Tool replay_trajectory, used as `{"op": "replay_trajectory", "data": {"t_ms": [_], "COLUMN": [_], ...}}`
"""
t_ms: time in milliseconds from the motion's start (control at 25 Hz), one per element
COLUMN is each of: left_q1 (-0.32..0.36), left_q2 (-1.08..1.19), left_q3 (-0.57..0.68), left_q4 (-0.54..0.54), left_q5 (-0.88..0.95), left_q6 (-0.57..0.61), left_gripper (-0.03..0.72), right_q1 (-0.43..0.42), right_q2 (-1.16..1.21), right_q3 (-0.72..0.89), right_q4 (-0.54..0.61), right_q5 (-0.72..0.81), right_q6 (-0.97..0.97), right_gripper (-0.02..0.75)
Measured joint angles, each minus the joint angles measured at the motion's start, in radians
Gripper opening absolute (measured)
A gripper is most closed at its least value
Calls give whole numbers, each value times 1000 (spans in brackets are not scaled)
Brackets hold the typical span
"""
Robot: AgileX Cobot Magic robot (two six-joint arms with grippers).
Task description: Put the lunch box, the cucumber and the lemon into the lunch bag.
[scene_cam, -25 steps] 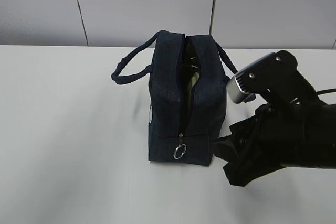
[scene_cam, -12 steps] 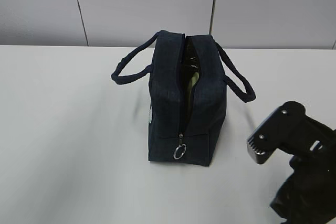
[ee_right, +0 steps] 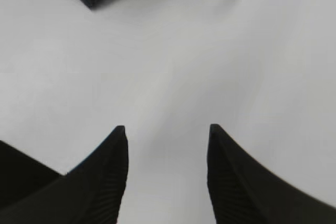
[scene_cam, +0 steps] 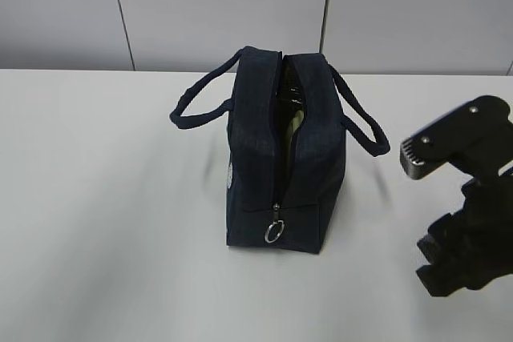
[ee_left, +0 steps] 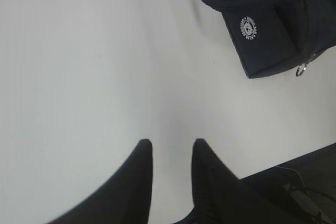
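Seemingly packed: lunch bag (scene_cam: 284,150) unzipped, pale lid inside; both grippers (ee_right: 167,129) empty, jaws apart; zipping likely next.

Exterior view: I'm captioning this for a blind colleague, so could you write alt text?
A dark navy lunch bag stands unzipped on a white table, handles out to both sides, ring pull low on its near end. A black robot arm sits to its right, clear of the bag.
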Motion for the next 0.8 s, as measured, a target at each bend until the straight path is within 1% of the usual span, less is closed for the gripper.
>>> {"op": "replay_trajectory", "data": {"t_ms": [200, 400, 640, 720, 800], "left_q1": [0, 0, 0, 0, 0], "left_q2": [2, 2, 2, 2, 2], "left_q3": [0, 0, 0, 0, 0], "left_q4": [2, 7, 35, 37, 39], "left_q5": [0, 0, -7, -7, -7], "left_q6": [0, -2, -2, -2, -2], "left_gripper": [167, 167, 167, 167, 167], "right_q1": [2, 54, 58, 58, 58], "right_q2": [-6, -6, 55, 93, 133], "right_q3": [13, 77, 121, 128, 129], "right_q4": [2, 10, 17, 48, 80], "right_q5": [-145, -344, -580, -657, -695], "right_q6": [9, 22, 28, 30, 30], "right_gripper": [368, 368, 368, 368, 368]}}
